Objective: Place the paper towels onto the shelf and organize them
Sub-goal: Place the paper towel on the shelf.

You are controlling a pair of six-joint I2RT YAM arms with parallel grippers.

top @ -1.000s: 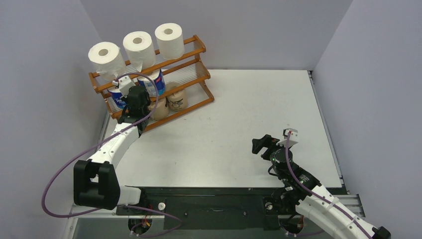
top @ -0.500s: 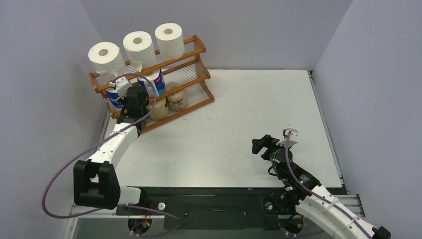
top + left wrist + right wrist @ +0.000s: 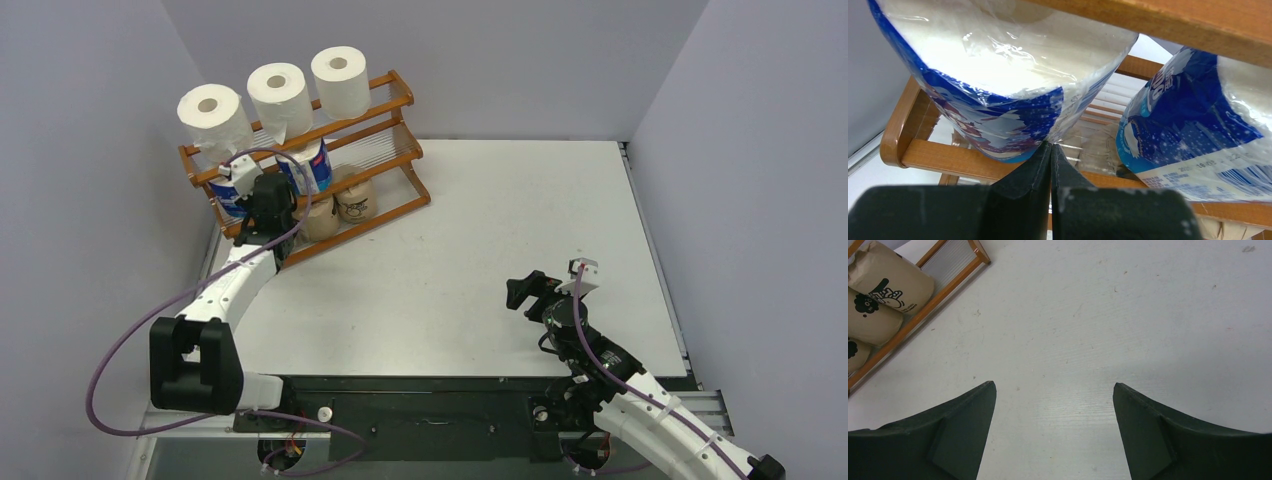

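The shelf stands at the table's back left. Three white paper towels sit on its top tier. Two blue-and-white rolls are on the middle tier, and brown-wrapped rolls on the bottom one. My left gripper is shut at the middle tier's front. In the left wrist view its tips touch the plastic wrap under the left blue roll, beside the second blue roll. My right gripper hangs open and empty over bare table.
Grey walls close in the table on the left, back and right. The right wrist view shows three brown rolls behind the shelf's lowest front rail. My left arm stretches from its base up to the shelf.
My left gripper has edged slightly left toward the shelf's middle tier, staying shut. The right arm has not moved.
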